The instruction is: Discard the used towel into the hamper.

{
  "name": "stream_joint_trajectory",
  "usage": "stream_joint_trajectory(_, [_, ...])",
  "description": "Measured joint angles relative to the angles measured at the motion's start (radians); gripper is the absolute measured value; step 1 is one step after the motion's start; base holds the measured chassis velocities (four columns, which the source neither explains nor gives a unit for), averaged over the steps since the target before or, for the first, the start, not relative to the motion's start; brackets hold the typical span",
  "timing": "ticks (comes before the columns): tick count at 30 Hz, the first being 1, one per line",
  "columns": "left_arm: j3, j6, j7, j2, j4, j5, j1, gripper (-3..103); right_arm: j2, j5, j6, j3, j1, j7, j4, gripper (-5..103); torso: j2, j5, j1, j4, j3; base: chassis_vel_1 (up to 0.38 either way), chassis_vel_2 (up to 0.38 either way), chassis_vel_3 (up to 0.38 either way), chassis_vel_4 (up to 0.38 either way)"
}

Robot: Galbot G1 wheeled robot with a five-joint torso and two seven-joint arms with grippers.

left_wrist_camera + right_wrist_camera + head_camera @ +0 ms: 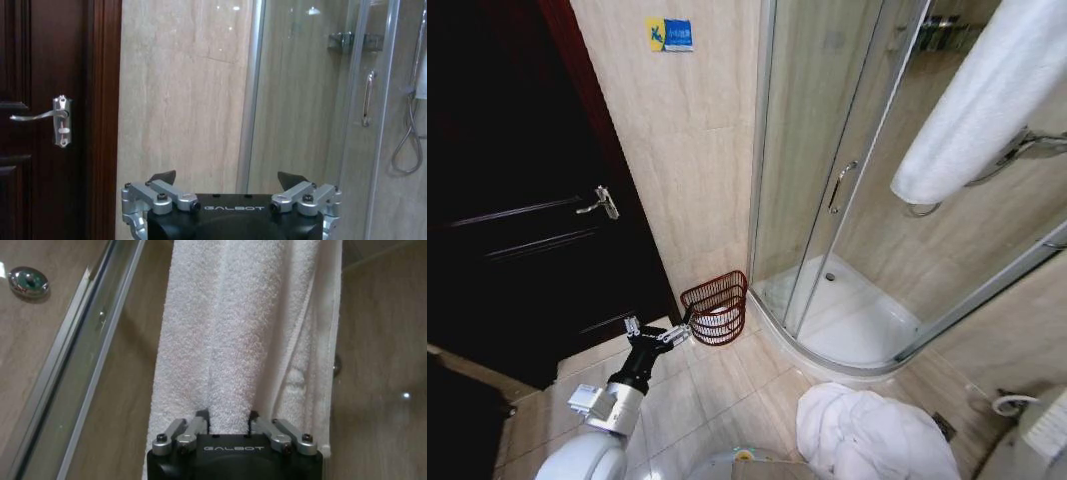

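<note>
Bathroom, right hand [230, 420] gripping towel [240, 330]

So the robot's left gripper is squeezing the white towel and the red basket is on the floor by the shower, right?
Not quite. It is the right gripper that is squeezing the white towel, as the right wrist view shows. The left gripper is open and holds nothing. The red basket is on the floor by the shower, just as you said.
</note>
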Motion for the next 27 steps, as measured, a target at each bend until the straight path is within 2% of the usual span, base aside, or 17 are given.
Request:
stream_joint_trajectory(3, [0.000, 0.000, 0.000, 0.000, 0.000, 0.000, 0.000, 99, 0.005, -0.006, 0.000, 0.000, 0.005, 0.000, 0.000, 16, 0.000, 0.0000, 0.000, 0.0000, 0.000, 0.000, 0.000, 0.000, 0.000])
stream_joint_trajectory(7, [0.000, 0.000, 0.000, 0.000, 0.000, 0.000, 0.000, 99, 0.017, -0.012, 0.000, -0.001, 0.014, 0.000, 0.006, 10, 0.000, 0.0001, 0.000, 0.0000, 0.000, 0.000, 0.000, 0.000, 0.000])
stream_joint_trajectory(21, [0.000, 0.000, 0.000, 0.000, 0.000, 0.000, 0.000, 99, 0.116, -0.064, -0.002, -0.001, 0.065, -0.015, 0.093, 10, 0.000, 0.0000, 0.000, 0.0000, 0.000, 0.000, 0.000, 0.000, 0.000])
stream_joint_trajectory(27, [0.000, 0.000, 0.000, 0.000, 0.000, 0.000, 0.000, 99, 0.200, -0.111, -0.022, 0.002, 0.090, -0.013, 0.222, 10, 0.000, -0.0001, 0.000, -0.0002, 0.000, 0.000, 0.000, 0.000, 0.000])
